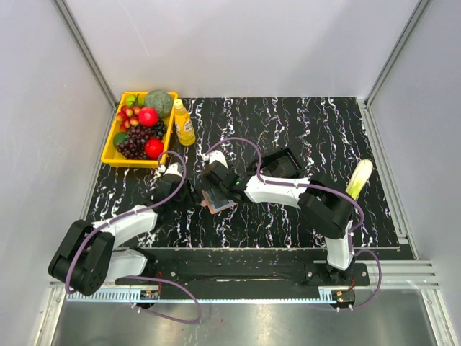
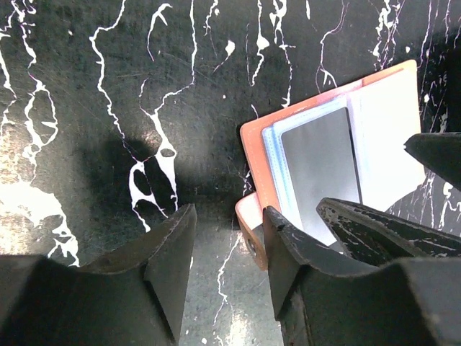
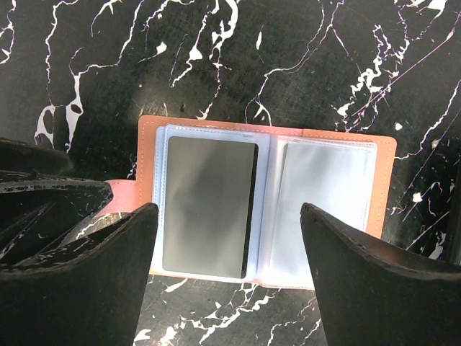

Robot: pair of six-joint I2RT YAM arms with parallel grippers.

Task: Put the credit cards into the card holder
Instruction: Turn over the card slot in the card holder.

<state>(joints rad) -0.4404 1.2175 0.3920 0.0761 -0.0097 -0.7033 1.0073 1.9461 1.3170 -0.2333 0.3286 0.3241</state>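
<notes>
Tan-brown card holder [image 3: 338,137] spread open on the black marbled table [image 1: 288,122], both tools close over it.
Far left of the holder sits a yellow fruit tray [image 1: 112,148] with a juice bottle [image 1: 184,124] beside it. The left tool [image 2: 229,216] is low at the holder's left edge, fingers parted and grasping nothing, the snap tab [image 2: 248,220] just beside one finger. A dark credit card [image 3: 209,209] lies on the clear-sleeved page nearest that tab; the other page shows only pale plastic. The right tool [image 3: 227,213] hovers above the holder, released wide. Behind and right stands a black box [image 1: 281,164], then a pale-green vegetable [image 1: 360,178].
</notes>
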